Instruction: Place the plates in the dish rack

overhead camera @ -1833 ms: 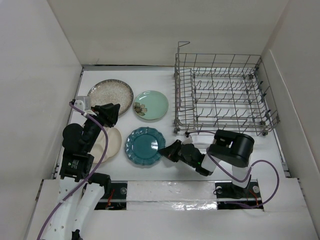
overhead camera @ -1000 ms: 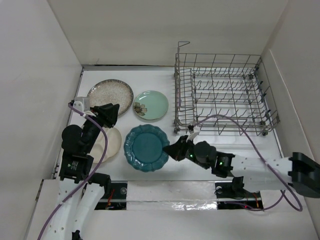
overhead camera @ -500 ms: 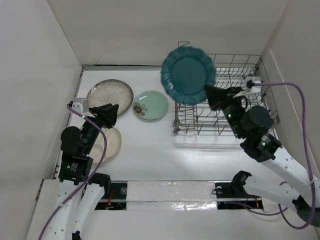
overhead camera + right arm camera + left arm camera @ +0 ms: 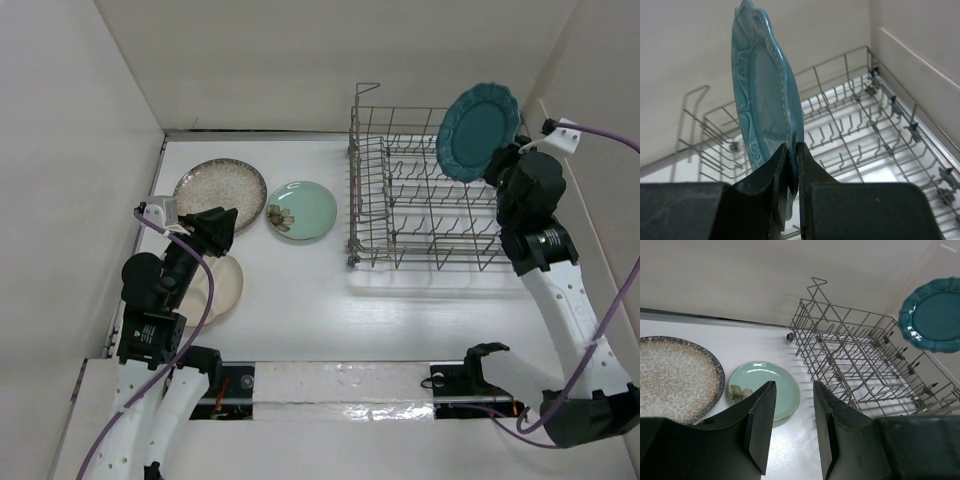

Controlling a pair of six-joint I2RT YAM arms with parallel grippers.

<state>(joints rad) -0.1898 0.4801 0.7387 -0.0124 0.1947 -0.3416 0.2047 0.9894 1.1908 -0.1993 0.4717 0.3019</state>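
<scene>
My right gripper [image 4: 792, 148] is shut on the rim of the dark teal scalloped plate [image 4: 478, 128], which stands on edge in the air above the far right corner of the grey wire dish rack [image 4: 440, 195]. The same teal plate [image 4: 764, 100] rises upright in the right wrist view, over the rack [image 4: 865, 125]. On the table lie the speckled beige plate [image 4: 220, 186], the mint green plate [image 4: 302, 210] and the cream plate [image 4: 225, 285], partly hidden under my left arm. My left gripper [image 4: 222, 230] hangs open by the near rim of the speckled plate with nothing in it; its jaws [image 4: 792, 410] frame bare table.
White walls close in the table on the left, back and right. The rack [image 4: 860, 360] fills the far right of the table, with tall wire sides and upright tines. The arm bases and a taped strip run along the near edge.
My right arm has lifted the teal plate off the table, swung it right and turned it on edge over the rack's far right corner. The left arm has not moved.
</scene>
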